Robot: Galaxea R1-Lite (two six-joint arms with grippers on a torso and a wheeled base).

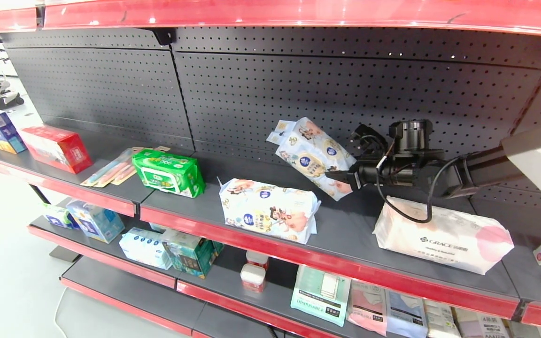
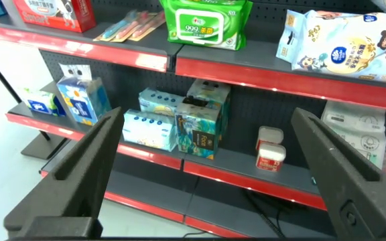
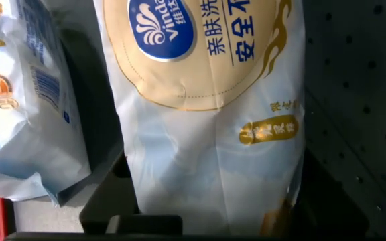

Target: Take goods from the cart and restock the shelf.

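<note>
White, cartoon-printed wipes pack (image 1: 312, 155) sits tilted just right of the head view's centre, over the upper shelf (image 1: 345, 225). Its lower end is pinched by the right end effector (image 1: 345, 180), and its upper end leans toward the pegboard (image 1: 251, 94). The right wrist view shows the same pack (image 3: 206, 134) close up, lengthwise. A matching pack (image 1: 268, 209) lies on the shelf below and left of it. A white-and-pink pack (image 1: 444, 234) lies at lower right under the arm (image 1: 486, 169), and a green pack (image 1: 169, 171) sits left of centre. The left end effector (image 2: 206, 114) is spread wide, facing the lower shelf (image 2: 246, 167) and its boxes (image 2: 179, 124).
</note>
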